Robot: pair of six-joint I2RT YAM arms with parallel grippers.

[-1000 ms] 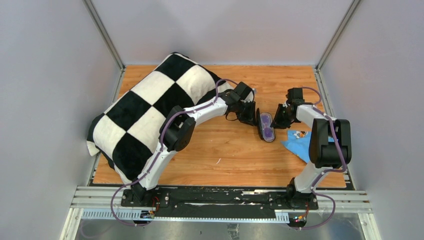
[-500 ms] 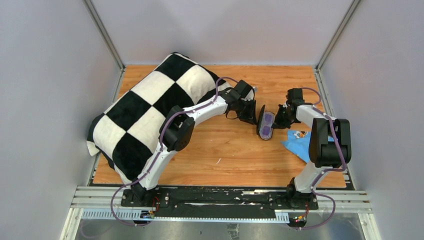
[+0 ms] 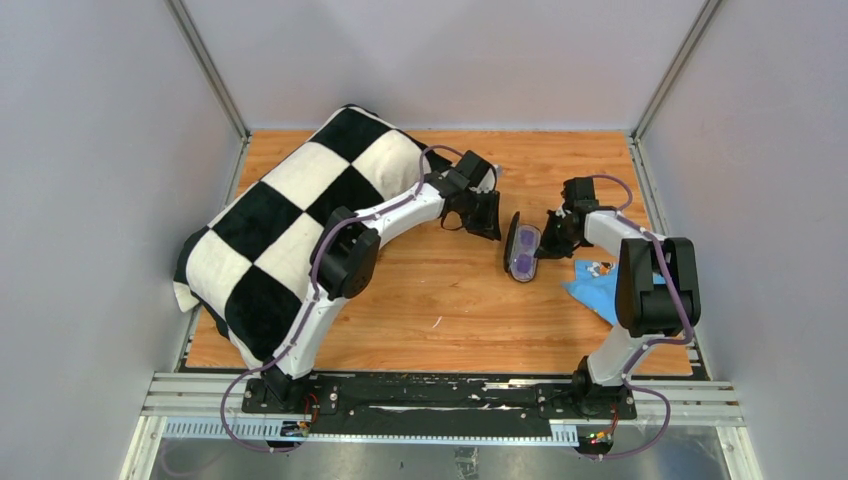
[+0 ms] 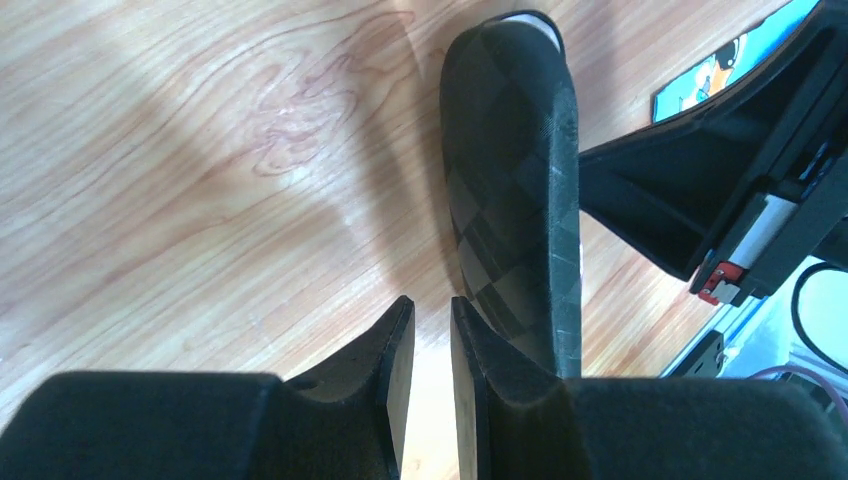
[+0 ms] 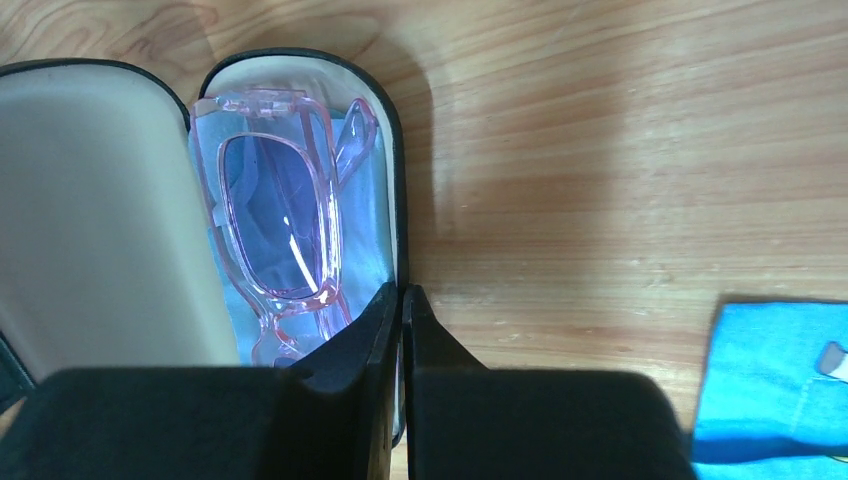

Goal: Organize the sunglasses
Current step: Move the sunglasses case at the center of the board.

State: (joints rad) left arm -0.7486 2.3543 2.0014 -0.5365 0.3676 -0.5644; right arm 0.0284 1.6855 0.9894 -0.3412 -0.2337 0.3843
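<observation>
The pinkish-purple sunglasses (image 5: 275, 225) lie folded inside the open dark glasses case (image 5: 395, 150), on a light blue lining cloth. In the top view the sunglasses (image 3: 524, 264) and the case (image 3: 511, 236) sit mid-table. My right gripper (image 5: 402, 295) is shut on the case's right rim, one finger inside and one outside; it also shows in the top view (image 3: 548, 245). The tan-lined lid (image 5: 100, 220) stands up at the left. My left gripper (image 4: 432, 310) is empty, its jaws a narrow gap apart, just left of the lid's dark outer shell (image 4: 510, 180). It is in the top view (image 3: 490, 222) too.
A light blue cloth (image 3: 600, 285) lies on the wood to the right of the case, also in the right wrist view (image 5: 770, 380). A black-and-white checkered blanket (image 3: 290, 220) covers the table's left part. Grey walls close in the sides and back.
The right gripper has dragged the case left and a little nearer. The left gripper has drawn back to the left, away from the case.
</observation>
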